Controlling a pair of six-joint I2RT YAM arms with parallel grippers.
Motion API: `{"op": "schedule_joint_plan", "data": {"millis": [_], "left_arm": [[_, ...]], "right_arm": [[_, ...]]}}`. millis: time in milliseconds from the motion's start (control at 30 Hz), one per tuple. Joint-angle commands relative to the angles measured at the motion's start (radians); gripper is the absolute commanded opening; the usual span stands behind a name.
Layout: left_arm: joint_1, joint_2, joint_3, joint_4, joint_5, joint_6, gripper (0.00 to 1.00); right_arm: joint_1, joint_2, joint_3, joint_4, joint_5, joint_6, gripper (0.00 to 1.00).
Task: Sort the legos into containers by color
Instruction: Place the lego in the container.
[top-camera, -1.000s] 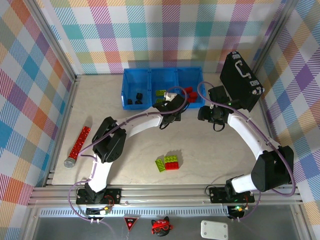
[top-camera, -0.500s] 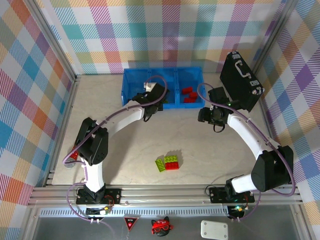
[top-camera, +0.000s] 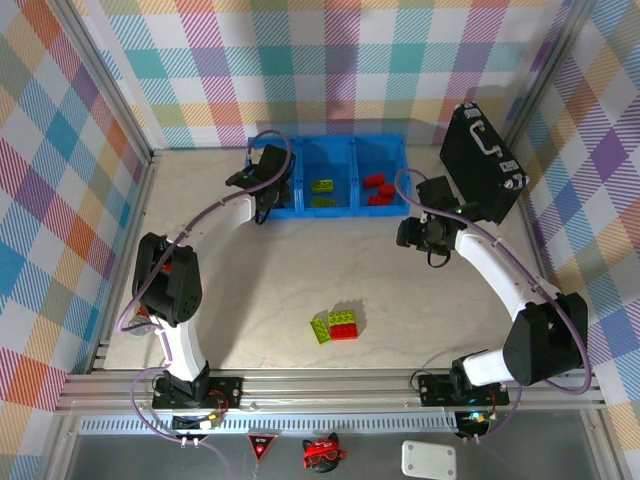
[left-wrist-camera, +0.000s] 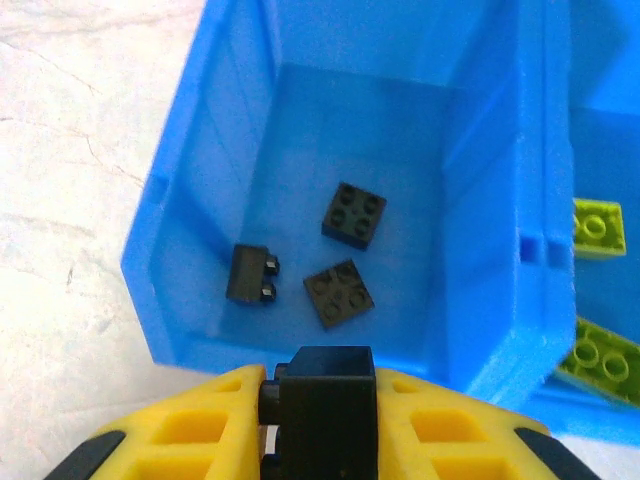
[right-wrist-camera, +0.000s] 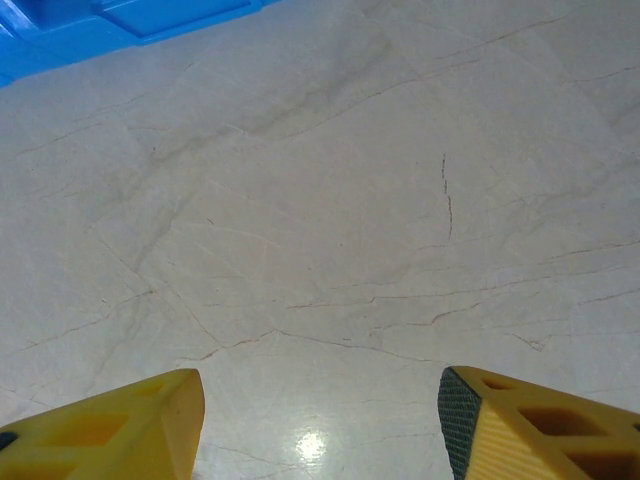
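Left gripper (left-wrist-camera: 322, 388) clamps a black brick (left-wrist-camera: 330, 425); I'd nudge to 12 o'clock over the bin (left-wrist-camera: 205, 190), then drop. Right gripper (right-wrist-camera: 320, 410) hangs wide apart.

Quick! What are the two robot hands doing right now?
Left gripper: shut on a black lego.
Right gripper: open, holding nothing.

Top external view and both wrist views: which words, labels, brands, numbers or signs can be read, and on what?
Nothing legible.
Red triangle sticker, bottom edge of the top view: a sign shape, markings too small to read.
Red-and-black sticker beside it: a figure, no readable words.
White plate further right: looks blank.
Black lego held by the left gripper: no lettering shows.
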Motion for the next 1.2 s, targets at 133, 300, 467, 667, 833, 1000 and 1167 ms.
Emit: {"op": "schedule_joint_plan", "data": {"millis": [133,300,467,667,833,1000,1167], "left_arm": [[0.025,0.146,0.154,0.034,-0.048,0.113,0.28],[0.031,0.235,0.247,0.051,-0.097,0.150,0.28],[0.046,0.288,0.276,0.088,-0.117,0.171,0.29],[0.074,0.347,0.299,0.081,-0.100,0.168,0.29],[0.089,0.405,0.314,0.079,-0.086,0.159,0.29],[0.097,0.449,0.338,0.063,-0.071,0.140,0.30],[0.097,0.446,0.346,0.057,-0.056,0.130,0.34]], "right_arm": [[-0.009,-0.044,-0.020,-0.037,-0.001,-0.001,0.65],[-0.009,-0.057,-0.036,-0.039,0.006,0.000,0.65],[-0.009,-0.058,-0.044,-0.041,0.007,0.001,0.65],[-0.009,-0.051,-0.051,-0.032,0.001,0.003,0.65],[-0.009,-0.045,-0.055,-0.030,-0.005,0.001,0.65],[-0.009,-0.051,-0.062,-0.039,-0.003,-0.001,0.65],[-0.009,-0.066,-0.071,-0.045,-0.002,0.000,0.65]]}}
